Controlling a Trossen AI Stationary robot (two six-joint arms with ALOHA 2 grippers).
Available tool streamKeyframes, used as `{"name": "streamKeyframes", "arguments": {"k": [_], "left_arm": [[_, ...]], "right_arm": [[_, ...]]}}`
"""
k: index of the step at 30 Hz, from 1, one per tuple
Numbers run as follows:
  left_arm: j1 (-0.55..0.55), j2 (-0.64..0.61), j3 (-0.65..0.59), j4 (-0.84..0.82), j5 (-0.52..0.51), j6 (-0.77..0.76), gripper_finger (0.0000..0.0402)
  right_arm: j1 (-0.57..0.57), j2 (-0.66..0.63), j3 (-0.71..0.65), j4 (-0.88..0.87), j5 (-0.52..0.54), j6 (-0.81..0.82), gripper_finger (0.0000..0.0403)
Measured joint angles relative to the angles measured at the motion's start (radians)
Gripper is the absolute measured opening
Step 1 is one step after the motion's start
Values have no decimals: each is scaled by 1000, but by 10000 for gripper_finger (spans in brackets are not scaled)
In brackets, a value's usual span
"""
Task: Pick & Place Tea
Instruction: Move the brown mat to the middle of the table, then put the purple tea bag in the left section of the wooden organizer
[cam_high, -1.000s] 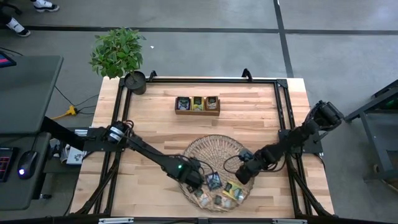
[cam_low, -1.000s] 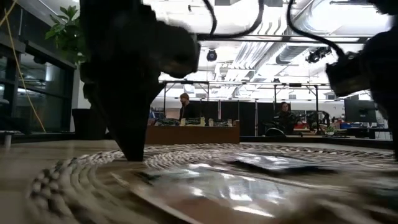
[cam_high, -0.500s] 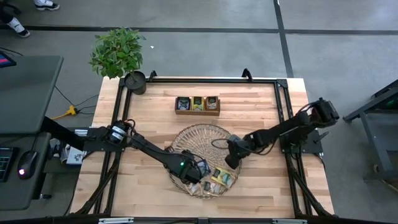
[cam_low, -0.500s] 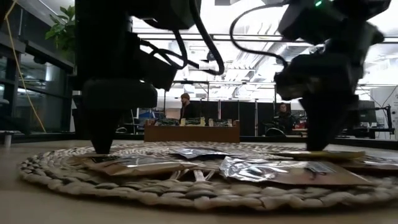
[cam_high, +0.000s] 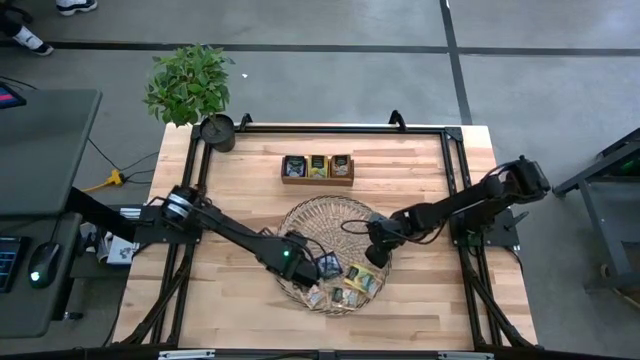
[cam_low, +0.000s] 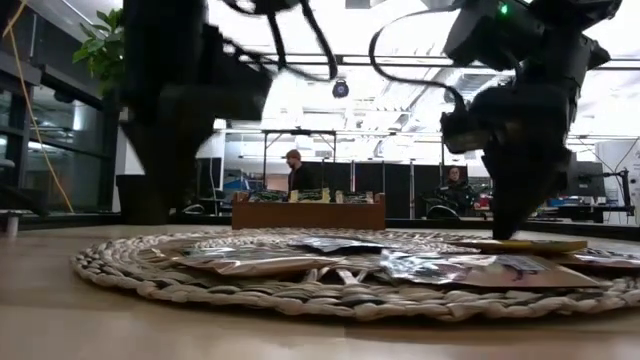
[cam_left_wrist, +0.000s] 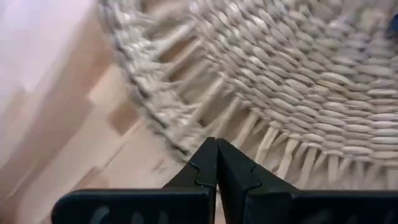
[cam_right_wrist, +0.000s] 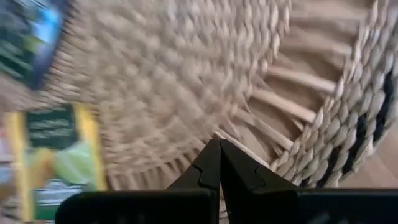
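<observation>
Table: pale wood top in a black frame, both arms reaching in from the sides.
Plant: potted, at the far left corner.
Left arm: stretched from the left edge toward the near middle.
Right arm: stretched from the right edge toward the middle.
Tray: round and woven, near the middle of the table; in the low view its rim runs across the front.
Box: wooden, far of the tray and apart from it, with three compartments, a dark or yellow pack in each.
Left gripper: over the tray's left edge, fingers pressed together with nothing between them, tips above the rim weave.
Right gripper: over the tray's right edge, fingers pressed together and holding nothing, tips just inside the rim.
Tea: sachets lying flat in the tray's near part, between the two grippers; a yellow and green one shows in the right wrist view, and silvery wrappers in the low view.
</observation>
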Motion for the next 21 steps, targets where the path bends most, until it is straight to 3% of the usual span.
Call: {"name": "streamKeyframes", "arguments": {"k": [10, 21], "left_arm": [[0, -67, 2, 24, -23, -21, 0], [2, -67, 4, 472, 61, 304, 0]], "right_arm": [[3, -194, 2, 39, -45, -86, 0], [195, -272, 3, 117, 16, -247, 0]]}}
